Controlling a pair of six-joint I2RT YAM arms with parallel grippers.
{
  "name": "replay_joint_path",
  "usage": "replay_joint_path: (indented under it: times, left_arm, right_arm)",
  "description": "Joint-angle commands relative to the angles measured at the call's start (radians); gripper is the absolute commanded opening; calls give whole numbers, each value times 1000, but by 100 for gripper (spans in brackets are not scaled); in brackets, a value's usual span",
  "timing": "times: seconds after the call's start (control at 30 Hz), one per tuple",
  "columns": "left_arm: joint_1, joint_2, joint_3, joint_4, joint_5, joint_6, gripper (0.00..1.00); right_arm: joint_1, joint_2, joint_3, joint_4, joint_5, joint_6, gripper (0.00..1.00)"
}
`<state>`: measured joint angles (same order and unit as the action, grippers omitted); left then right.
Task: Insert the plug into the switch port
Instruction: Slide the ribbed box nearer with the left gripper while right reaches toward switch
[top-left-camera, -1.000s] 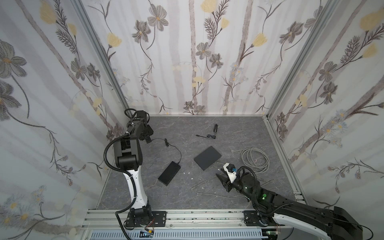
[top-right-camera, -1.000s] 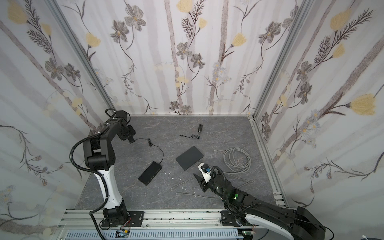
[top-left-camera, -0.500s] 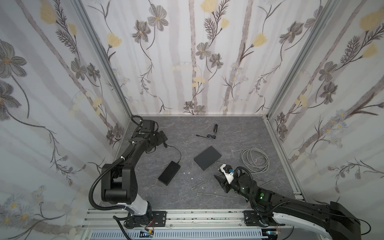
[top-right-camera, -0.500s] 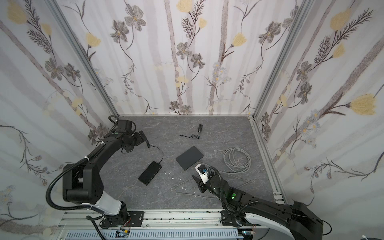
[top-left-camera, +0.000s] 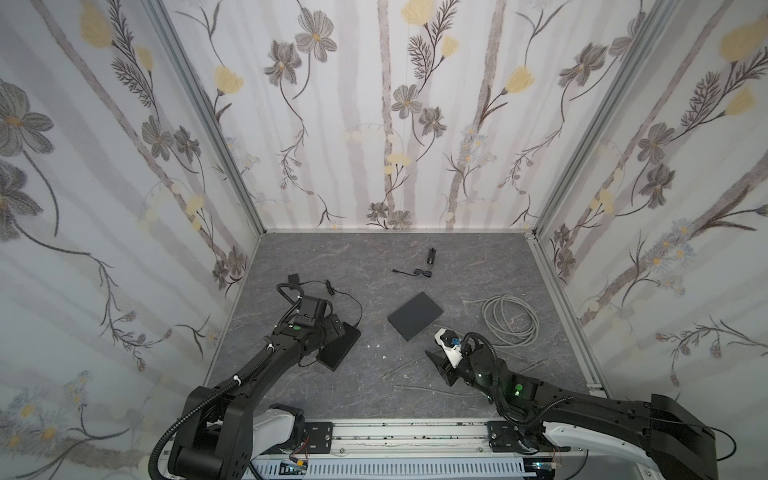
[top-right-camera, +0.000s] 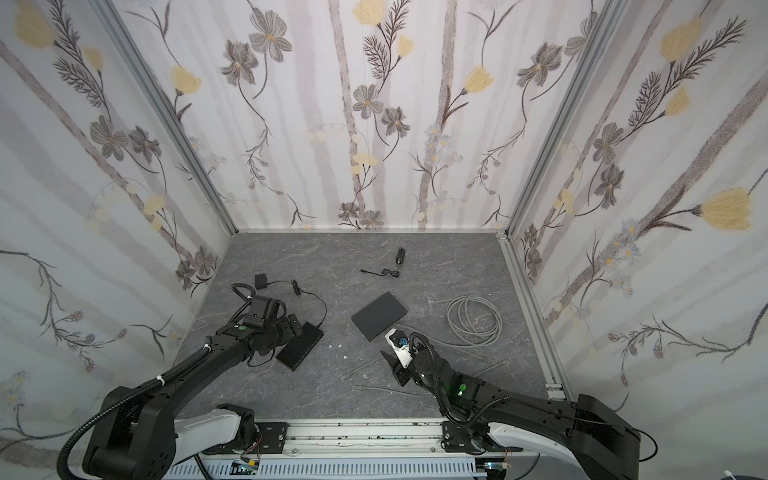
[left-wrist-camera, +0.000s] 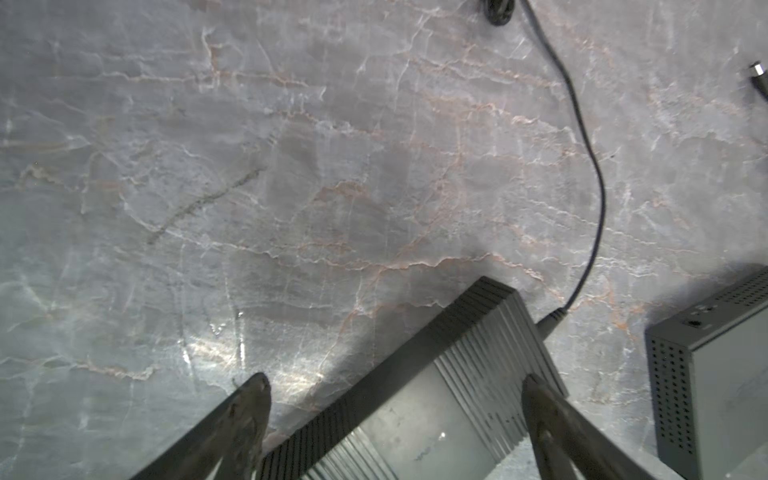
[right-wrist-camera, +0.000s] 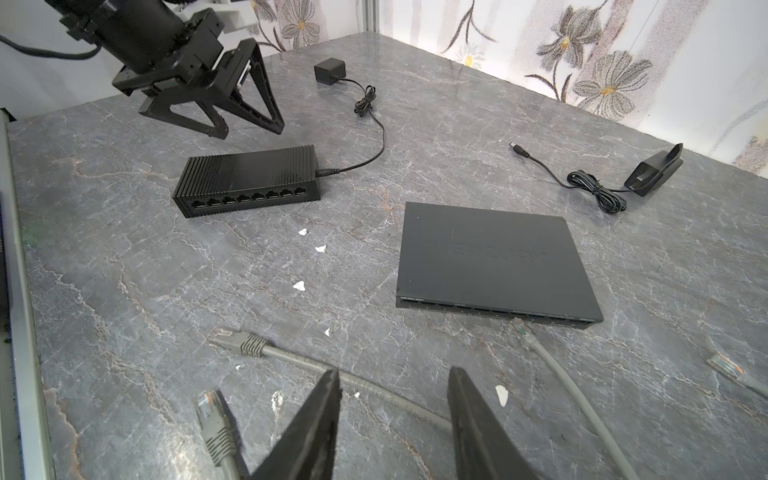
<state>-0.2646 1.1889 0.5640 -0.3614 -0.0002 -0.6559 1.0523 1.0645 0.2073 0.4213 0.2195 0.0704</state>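
Left fingers (left-wrist-camera: 249, 415) released above the ribbed black switch (left-wrist-camera: 415, 395) at eight o'clock; right fingers (right-wrist-camera: 316, 428) parted, empty, over grey cable (right-wrist-camera: 299, 361).

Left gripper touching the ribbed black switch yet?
Apart. In the right wrist view the left gripper hangs open above the ribbed black switch, bare table showing between its fingertips and the casing.

Left arm (top-left-camera: 266, 363) (top-right-camera: 216, 357) is covering part of the ribbed switch (top-left-camera: 343, 343) (top-right-camera: 305, 347) in both top views. Flat switch (left-wrist-camera: 723, 374) is running off the left wrist view's edge.
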Motion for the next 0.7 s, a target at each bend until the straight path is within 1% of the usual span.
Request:
replay_joint_path:
  times: [0.0, 0.1, 0.2, 0.27, 0.37, 0.43, 0.47, 0.6, 0.67]
  left_arm:
    - [-5, -2, -30, 33, -18, -23, 95]
    - [-34, -18, -61, 53, 29, -56, 95]
    - [-102, -63, -87, 66, 58, -132, 94]
    - [-170, -90, -114, 118, 78, -209, 94]
    - [-305, -99, -142, 212, 58, -336, 93]
    - [-387, -92, -113, 201, 17, -364, 92]
    - [-410, -94, -95, 171, -4, -362, 92]
    - [-406, -143, -62, 40, -88, -309, 93]
    - [-386, -172, -65, 24, -92, -274, 94]
  right_arm:
    - [2, 2, 7, 43, 18, 0, 44]
    - [4, 8, 11, 43, 18, -2, 44]
    - [8, 15, 12, 42, 22, -3, 44]
    - [9, 17, 14, 42, 25, -4, 44]
    - [11, 16, 14, 39, 30, -5, 44]
    - [12, 14, 14, 38, 33, -4, 44]
    - [12, 13, 13, 39, 33, -4, 44]
    - [15, 32, 19, 44, 19, 3, 44]
    - [14, 55, 31, 47, 3, 37, 44]
